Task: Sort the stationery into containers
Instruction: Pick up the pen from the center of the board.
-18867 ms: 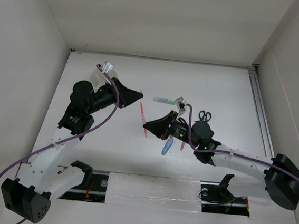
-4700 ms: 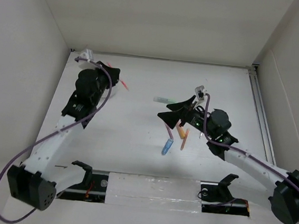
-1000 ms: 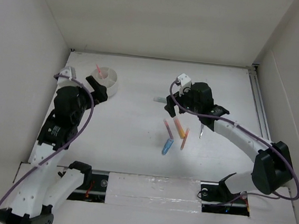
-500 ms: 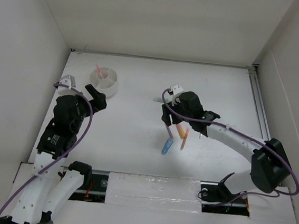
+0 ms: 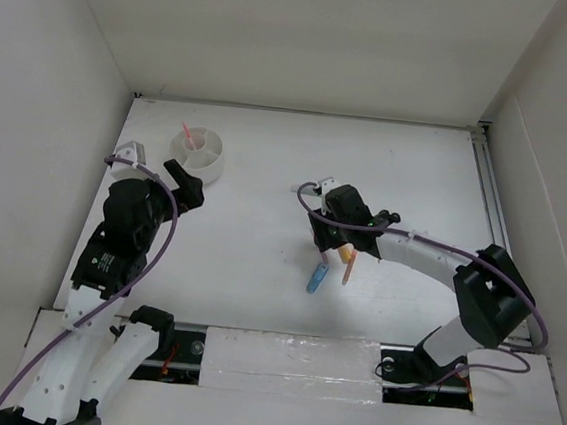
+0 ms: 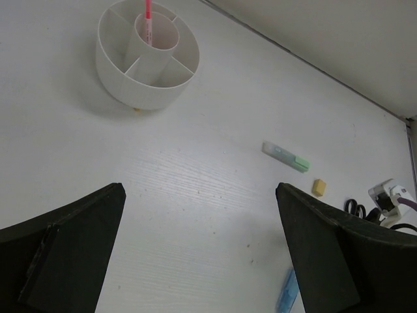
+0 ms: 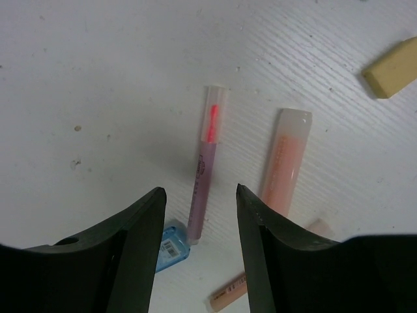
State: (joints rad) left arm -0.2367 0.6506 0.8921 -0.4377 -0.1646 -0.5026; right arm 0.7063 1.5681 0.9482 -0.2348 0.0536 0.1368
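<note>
The white divided tub (image 5: 208, 162) stands at the back left with a pink pen (image 6: 148, 14) upright in its centre cup. My left gripper (image 5: 184, 183) hangs open and empty just in front of the tub (image 6: 140, 88). My right gripper (image 7: 199, 192) is down over a cluster of pens, its jaws either side of a purple-bodied, pink-tipped pen (image 7: 207, 171) without touching it. Beside that pen lie a pale orange marker (image 7: 285, 163), a blue marker (image 7: 172, 246) and a thin orange pen (image 7: 228, 298). From above, the right gripper (image 5: 323, 242) sits over the purple pen.
A pale green bar (image 6: 287, 157), a tan block (image 6: 318, 188) and black scissors (image 6: 355, 208) lie to the right in the left wrist view. The tan block (image 7: 391, 67) also lies beyond the pens. White walls close in the table on three sides.
My right gripper has come forward and down over the pens, and its jaws have narrowed around the purple pen. The left arm has drawn back a little from the tub.
</note>
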